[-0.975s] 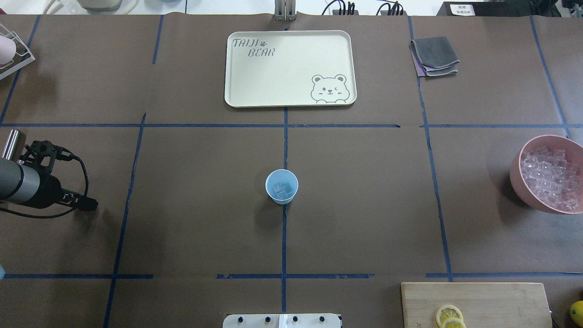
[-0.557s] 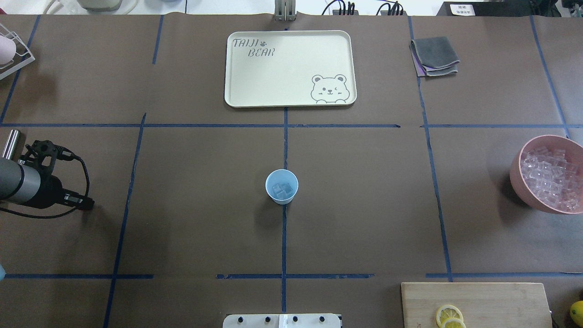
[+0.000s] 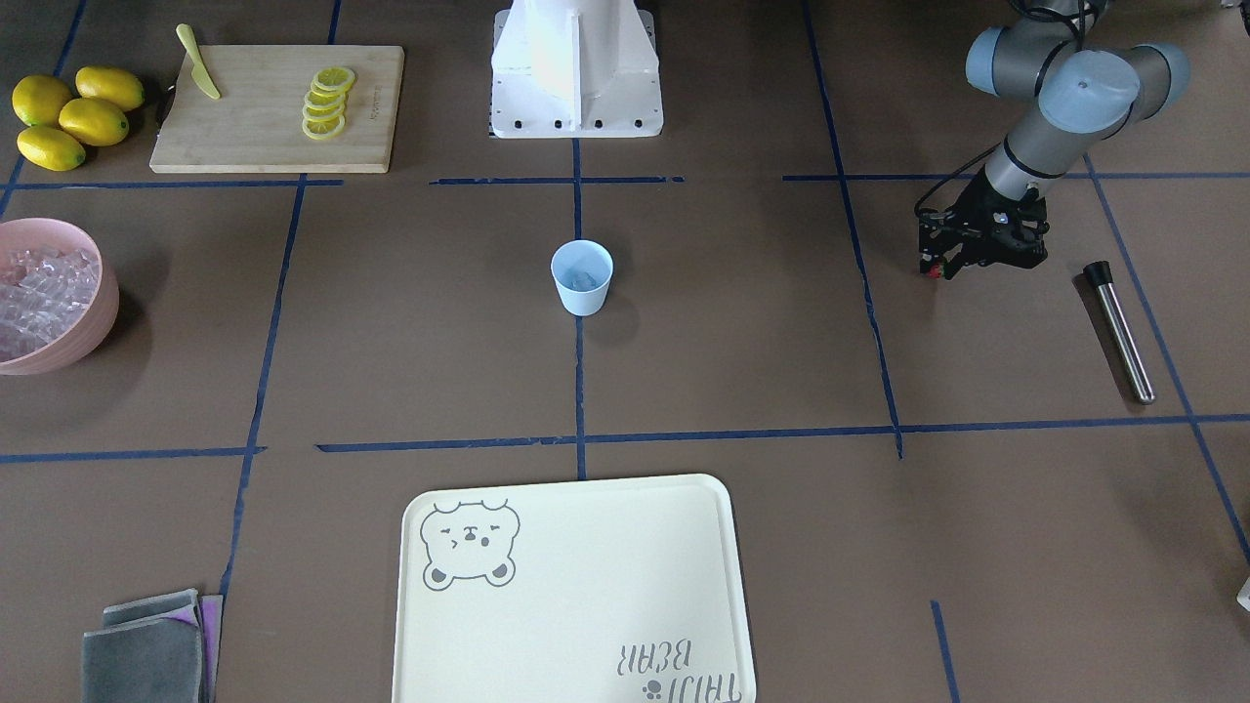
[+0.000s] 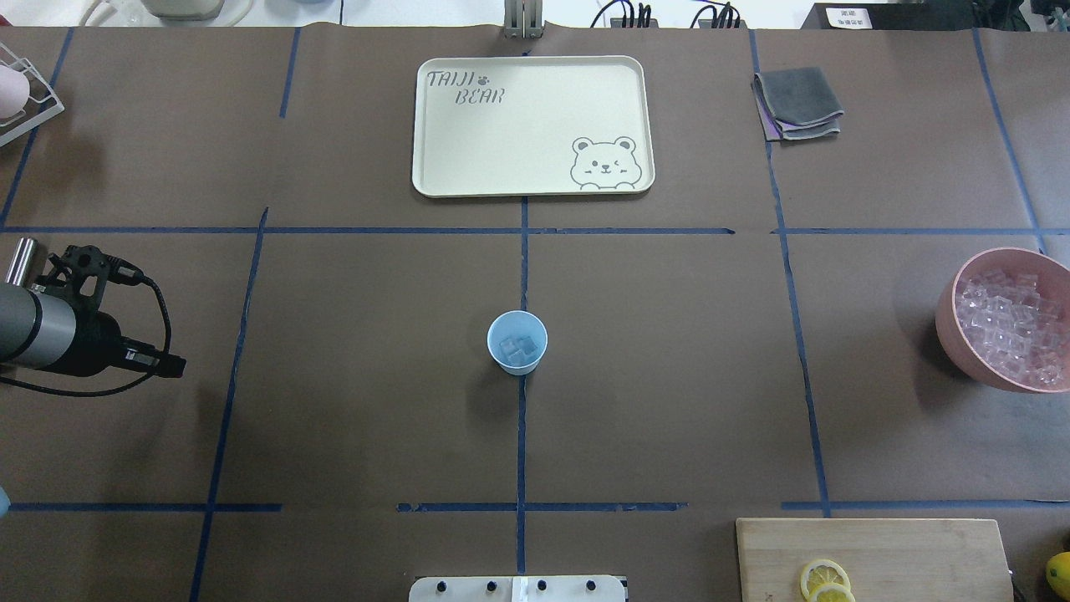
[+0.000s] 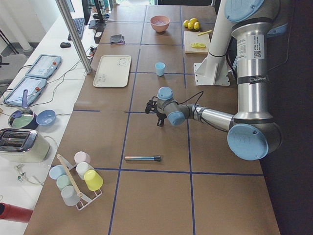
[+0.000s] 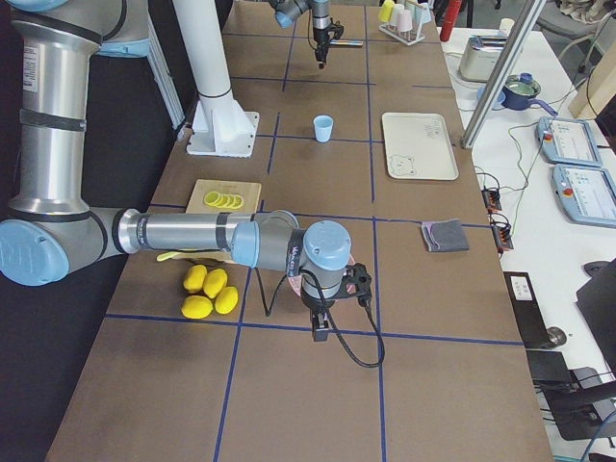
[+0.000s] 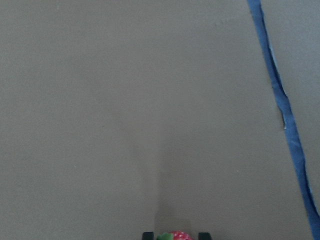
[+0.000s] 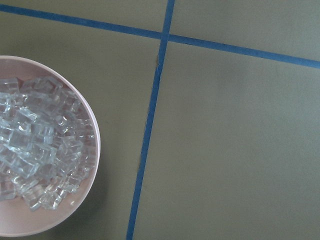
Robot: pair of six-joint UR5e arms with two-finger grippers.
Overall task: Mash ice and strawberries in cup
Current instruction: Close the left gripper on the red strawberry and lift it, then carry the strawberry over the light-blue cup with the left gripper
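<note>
The pale blue cup [image 4: 517,341] stands at the table's middle with a few clear ice cubes [image 4: 518,348] in it; it also shows in the front view [image 3: 582,277]. My left gripper [image 4: 171,365] hangs far left of the cup, a little above the table, and is shut on a small red strawberry [image 7: 175,236] with a green cap, seen between the fingertips in the left wrist view and as a red spot in the front view [image 3: 939,273]. My right gripper [image 6: 320,329] shows only in the right side view, so I cannot tell whether it is open.
A pink bowl [image 4: 949,322] of ice sits at the right edge, below the right wrist camera [image 8: 97,150]. A metal muddler [image 3: 1120,330] lies left of the left gripper. A cream tray [image 4: 435,180], folded cloths [image 4: 798,102], a cutting board [image 3: 254,146] with lemon slices and whole lemons [image 3: 68,117] lie around.
My left gripper has shifted slightly, its tip a little to the right and farther from the robot. The cup and the ice have not moved.
</note>
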